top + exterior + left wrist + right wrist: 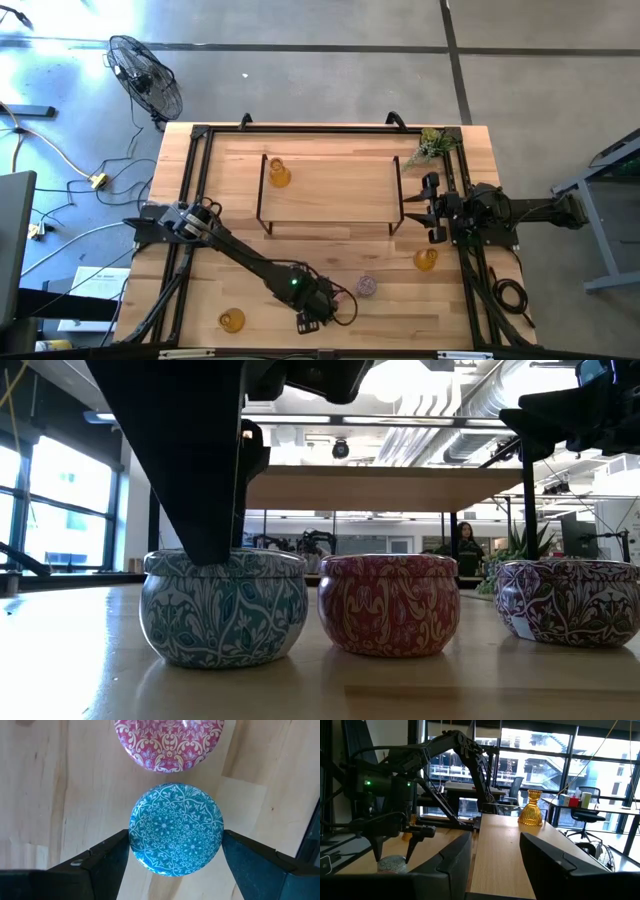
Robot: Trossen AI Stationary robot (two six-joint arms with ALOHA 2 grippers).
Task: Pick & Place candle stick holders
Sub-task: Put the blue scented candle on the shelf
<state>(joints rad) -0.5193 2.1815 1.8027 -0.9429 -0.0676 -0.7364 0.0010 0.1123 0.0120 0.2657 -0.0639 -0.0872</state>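
Low in the centre of the overhead frame, my left gripper (310, 318) points down at the pale wooden table (330, 255). Its own camera shows the two dark fingers (107, 857) closed against opposite sides of the squat round blue patterned tin holder (175, 827). From table height that tin (222, 605) stands flat on the wood, and one finger covers part of its front.

Just above it in the wrist frame sits the squat round pink patterned tin holder (170, 742), cut off by the top edge. The level view places it (390, 605) just beside the blue one. The squat round purple patterned tin holder (565, 600) follows, cut by the right edge. From overhead the purple one (367, 286) and part of the pink one show; my arm hides the blue one.

An amber glass holder with a bulbous base (232, 320) stands in the lower left of the overhead frame. A second amber glass holder (426, 259) stands right of centre. A third amber glass holder (279, 175) stands on the raised wooden shelf with a black frame (330, 190).

My right gripper (432, 210) waits at the shelf's right end, fingers apart around nothing. Above it lies a green plant sprig (432, 145).
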